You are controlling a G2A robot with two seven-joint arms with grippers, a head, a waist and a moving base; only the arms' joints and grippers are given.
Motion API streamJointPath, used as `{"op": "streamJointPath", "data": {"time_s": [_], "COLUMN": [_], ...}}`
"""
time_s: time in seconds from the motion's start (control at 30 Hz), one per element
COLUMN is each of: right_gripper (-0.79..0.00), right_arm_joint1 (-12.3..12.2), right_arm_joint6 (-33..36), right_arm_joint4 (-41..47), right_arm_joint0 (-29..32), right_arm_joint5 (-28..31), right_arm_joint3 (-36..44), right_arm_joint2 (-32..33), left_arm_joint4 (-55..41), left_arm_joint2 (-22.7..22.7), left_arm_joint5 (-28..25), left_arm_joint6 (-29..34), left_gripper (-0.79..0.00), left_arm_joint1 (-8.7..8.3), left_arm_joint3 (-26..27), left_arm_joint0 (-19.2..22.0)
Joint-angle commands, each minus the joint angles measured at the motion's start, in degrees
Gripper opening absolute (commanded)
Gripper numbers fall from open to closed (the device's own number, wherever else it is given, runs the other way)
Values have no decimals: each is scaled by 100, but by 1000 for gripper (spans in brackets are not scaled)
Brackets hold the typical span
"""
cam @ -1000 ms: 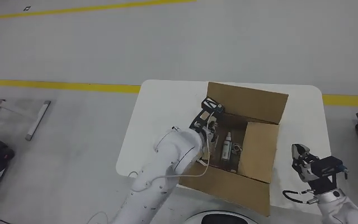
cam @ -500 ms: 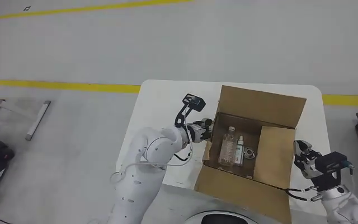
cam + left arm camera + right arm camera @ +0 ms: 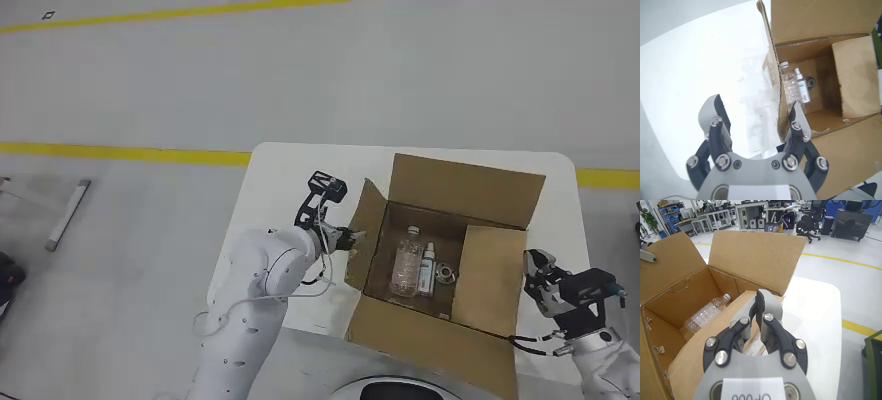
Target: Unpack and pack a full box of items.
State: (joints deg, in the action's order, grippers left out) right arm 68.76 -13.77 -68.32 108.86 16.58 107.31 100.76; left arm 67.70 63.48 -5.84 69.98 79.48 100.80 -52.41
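The brown cardboard box (image 3: 465,190) stands with its flaps open on the white round-cornered table (image 3: 290,190), towards the table's right half. On its floor lies a clear plastic bottle with a white cap (image 3: 405,265), flat on its side. Its long axis runs from my near side to the far side, with the cap pointing away from me and the base towards me. Just beside it on the right lies a small white spray bottle (image 3: 427,268), parallel to it with its nozzle also pointing to the far side. A small dark ring-shaped part (image 3: 445,272) sits right of that.

My left gripper (image 3: 757,101) is spread wide at the box's left side, level with the raised left flap (image 3: 362,230). The flap's torn corrugated edge passes between the fingers, close against the box-side finger (image 3: 797,113), while the other finger is out over bare table. The clear bottle is inside the box just past that flap, near the gripper but not touched by it, and its side faces the gripper.

My right gripper (image 3: 758,306) is at the box's right side, just outside the right flap (image 3: 490,280), which leans in over the box. Its ridged pads are drawn together with nothing visible between them. The bottle lies beyond that flap, well apart from this gripper.
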Motion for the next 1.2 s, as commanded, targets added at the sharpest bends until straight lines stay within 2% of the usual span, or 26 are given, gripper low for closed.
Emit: {"op": "streamJointPath", "data": {"time_s": [0.0, 0.13, 0.3, 0.47, 0.6, 0.7, 0.8, 1.07, 1.17], "right_gripper": [-785, -785, -785, -785, -785, -785, -785, -785, -785], "right_arm_joint1": [2, 12, 20, 36, 39, 50, 61, 124, 149], "right_arm_joint6": [11, 11, -34, -49, 60, 122, 204, 279, 281], "right_arm_joint4": [27, 153, 367, 563, 596, 601, 469, 66, -260], "right_arm_joint0": [0, -9, -23, -52, -169, -286, -399, -556, -684], "right_arm_joint5": [-21, -76, -79, -344, -409, -376, -289, -200, -372], "right_arm_joint3": [-13, -49, -107, -257, -548, -769, -928, -935, -923], "right_arm_joint2": [22, 72, 191, 390, 428, 305, 72, -748, -1050], "left_arm_joint4": [418, 1066, 1220, 1474, 1166, 1332, 1193, 933, 910], "left_arm_joint2": [-106, -346, -497, -511, -335, -222, -97, 177, 191], "left_arm_joint5": [8, 84, 151, 200, 233, 162, 172, 58, 44], "left_arm_joint6": [43, 56, -21, -146, -396, -575, -579, -457, -478], "left_gripper": [0, 0, 0, 0, 0, 0, 0, 0, 0], "left_arm_joint1": [-11, -13, 13, 11, 3, -35, -55, -99, -106], "left_arm_joint3": [-32, -205, -446, -493, -201, 128, 418, 1103, 1261], "left_arm_joint0": [-1, -14, -19, -66, -259, -444, -651, -890, -940]}}
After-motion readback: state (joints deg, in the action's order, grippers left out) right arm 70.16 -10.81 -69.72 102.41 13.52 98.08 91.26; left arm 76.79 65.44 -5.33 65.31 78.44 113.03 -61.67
